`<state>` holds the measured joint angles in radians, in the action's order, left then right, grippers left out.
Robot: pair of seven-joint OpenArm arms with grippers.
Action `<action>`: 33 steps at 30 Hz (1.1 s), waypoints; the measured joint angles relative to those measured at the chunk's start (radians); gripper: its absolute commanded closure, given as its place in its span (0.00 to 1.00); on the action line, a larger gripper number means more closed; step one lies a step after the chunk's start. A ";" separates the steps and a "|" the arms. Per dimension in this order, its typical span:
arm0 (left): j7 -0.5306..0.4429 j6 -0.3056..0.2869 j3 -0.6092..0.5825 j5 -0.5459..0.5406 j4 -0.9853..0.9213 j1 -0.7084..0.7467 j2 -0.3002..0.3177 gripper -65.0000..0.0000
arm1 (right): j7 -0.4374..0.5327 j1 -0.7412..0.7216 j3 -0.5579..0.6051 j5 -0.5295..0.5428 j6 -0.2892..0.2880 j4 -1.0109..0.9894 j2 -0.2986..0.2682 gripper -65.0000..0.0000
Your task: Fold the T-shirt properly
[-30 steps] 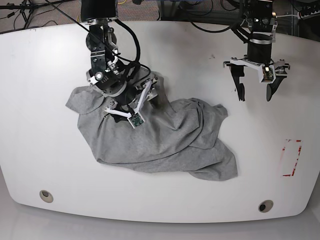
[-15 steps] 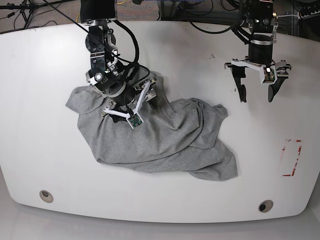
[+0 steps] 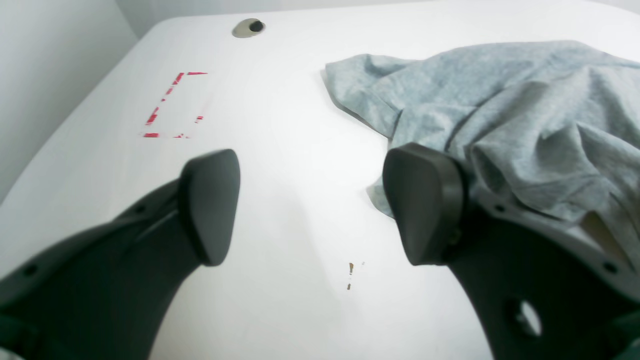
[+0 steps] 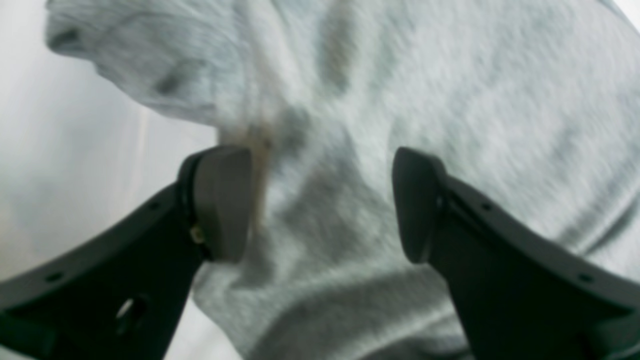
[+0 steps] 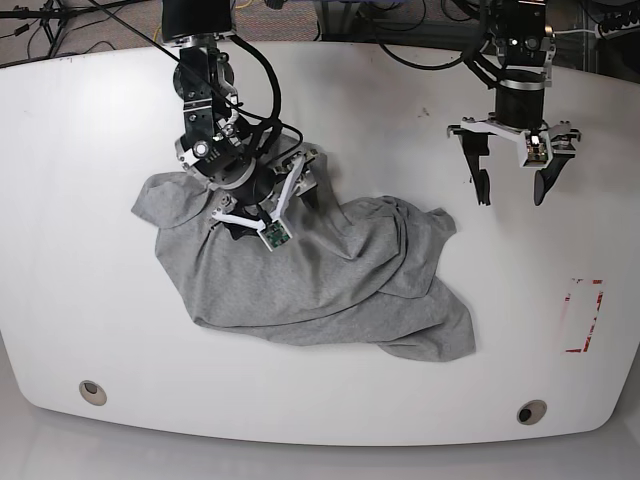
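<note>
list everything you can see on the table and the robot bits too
T-shirt: one, heather grey, crumpled in the middle of the table
table: one, white, under everything
tape marks: one broken rectangle, red, by the table's edge on the left arm's side
holes: two, round, grey-rimmed, along the table's near edge
specks: a few, brown, on the bare table below the left gripper
cables: several, black, behind the table
left gripper: one, black, jaws open, above bare table beside the T-shirt
right gripper: one, black, jaws open, over the T-shirt
</note>
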<state>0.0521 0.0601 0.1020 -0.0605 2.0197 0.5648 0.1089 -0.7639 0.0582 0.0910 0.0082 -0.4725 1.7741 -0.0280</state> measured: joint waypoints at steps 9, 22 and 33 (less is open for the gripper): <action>0.000 0.003 0.000 0.000 0.000 -0.003 0.000 0.29 | -0.001 -0.021 -0.001 0.073 -0.002 0.003 0.000 0.36; -0.015 0.003 0.000 0.001 0.000 -0.003 0.000 0.30 | 0.019 -0.090 -0.010 0.154 -0.003 -0.041 0.006 0.36; -0.015 0.002 0.002 0.003 0.000 -0.003 0.000 0.30 | 0.019 -0.168 -0.016 0.154 -0.002 -0.124 -0.013 0.35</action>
<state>0.0372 0.0620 0.1040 -0.0570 2.0197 0.5617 0.1089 -0.7448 -0.1097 0.0750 0.1627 -0.4744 1.6505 -0.0410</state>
